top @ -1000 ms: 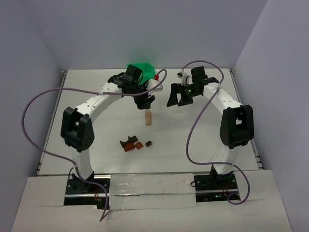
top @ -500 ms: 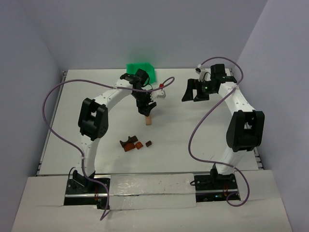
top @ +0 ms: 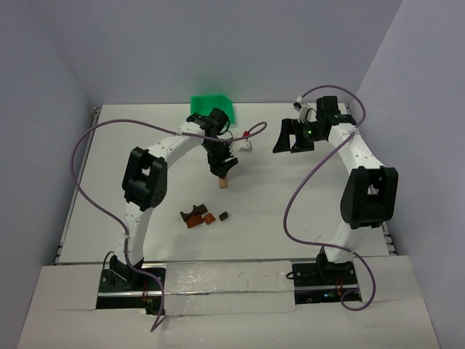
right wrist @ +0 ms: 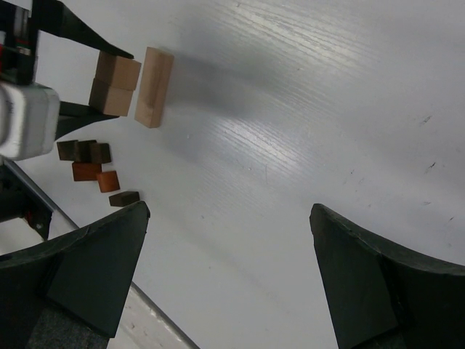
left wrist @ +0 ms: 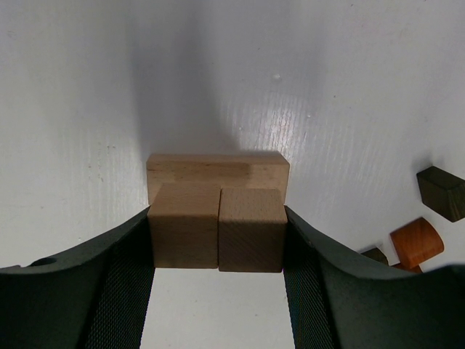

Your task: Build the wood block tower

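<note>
A light tan bar (top: 224,182) lies on the white table near its middle. Two tan cubes (left wrist: 216,228) sit side by side right over the bar (left wrist: 217,173), with my left gripper (left wrist: 218,251) shut on the pair, one finger against each outer face. The top view shows the left gripper (top: 221,169) pointing down onto the bar and hiding the cubes. From the right wrist view the cubes (right wrist: 115,83) appear just clear of the bar (right wrist: 155,86). My right gripper (top: 292,138) hangs open and empty to the right, well apart from the stack.
Loose reddish-brown and dark brown blocks (top: 204,216) lie nearer the arm bases, also seen as small pieces (right wrist: 93,166) in the right wrist view. A green bin (top: 211,107) stands at the back behind the left arm. The left arm's purple cable arcs over the left side.
The left gripper has come down from behind towards the tan bar. The right arm pulled back to the right early on and has since stayed still.
</note>
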`<state>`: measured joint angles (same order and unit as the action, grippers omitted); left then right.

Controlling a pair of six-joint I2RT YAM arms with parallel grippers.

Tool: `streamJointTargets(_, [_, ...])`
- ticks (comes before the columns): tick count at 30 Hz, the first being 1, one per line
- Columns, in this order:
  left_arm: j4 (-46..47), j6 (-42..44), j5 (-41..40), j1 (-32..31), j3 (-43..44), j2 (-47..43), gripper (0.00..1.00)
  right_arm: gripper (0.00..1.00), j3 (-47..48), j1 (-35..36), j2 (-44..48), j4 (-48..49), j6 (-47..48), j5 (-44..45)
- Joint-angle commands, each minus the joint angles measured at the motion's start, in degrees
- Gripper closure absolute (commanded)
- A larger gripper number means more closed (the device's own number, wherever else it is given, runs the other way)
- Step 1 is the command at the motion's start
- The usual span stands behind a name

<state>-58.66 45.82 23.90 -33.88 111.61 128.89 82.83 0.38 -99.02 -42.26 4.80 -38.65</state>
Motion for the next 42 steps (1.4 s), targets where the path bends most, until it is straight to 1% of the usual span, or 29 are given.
streamJointTargets(1, [0.5,-0.8,-1.7,-0.7,3.3,1.9,0.83,0.0,1.7,0.0,2.4,-0.6,0.5,-0.6])
streamJointTargets(16, [1.4,-2.0,-4.0,-1.7,3.3,2.5,0.8,0.0,1.5,0.1,2.2,-0.4,0.2,-1.2])
streamJointTargets(23, [2.8,-1.4,-4.2,-2.2,2.1,1.3,0.76,0.0,1.7,0.0,1.7,-0.4,0.0,-1.6])
streamJointTargets(32, [3.8,-0.8,-4.3,-2.4,0.5,0.3,0.73,0.0,1.8,0.0,1.5,-0.4,0.0,-1.9])
streamJointTargets(42, [5.8,0.3,-6.5,-2.4,-2.8,-1.9,0.72,0.0,2.0,0.0,1.0,-0.5,-0.2,-2.3])
